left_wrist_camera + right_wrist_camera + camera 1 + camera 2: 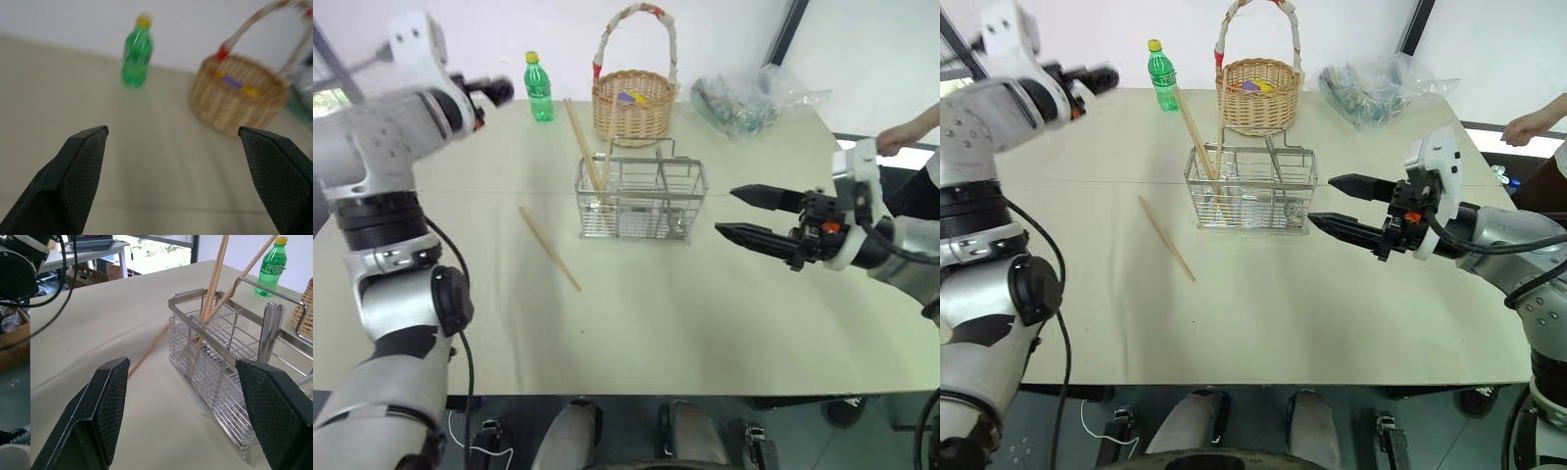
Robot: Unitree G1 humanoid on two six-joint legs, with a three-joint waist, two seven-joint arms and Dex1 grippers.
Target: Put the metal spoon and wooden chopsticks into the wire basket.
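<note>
**One chopstick still on the table**

Head view: your left gripper (499, 91) is wide open and empty; the loose chopstick (549, 249) lies well below it, beside the wire basket (641, 201).

Right wrist view: your right gripper (188, 416) is open, empty; closing near could tip the basket, spilling the metal spoon (270, 331).

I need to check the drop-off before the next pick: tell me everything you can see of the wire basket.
The wire basket is a rectangular rack of shiny silver wire with see-through grid sides, inner dividers and a small wire handle along its top. It stands upright on the table, in front of the wicker basket. Wooden chopsticks stand in its end compartment on the robot's left, leaning out over the rim. The metal spoon stands handle up in another compartment. One more chopstick lies on the table beside it, apart from it.
</note>
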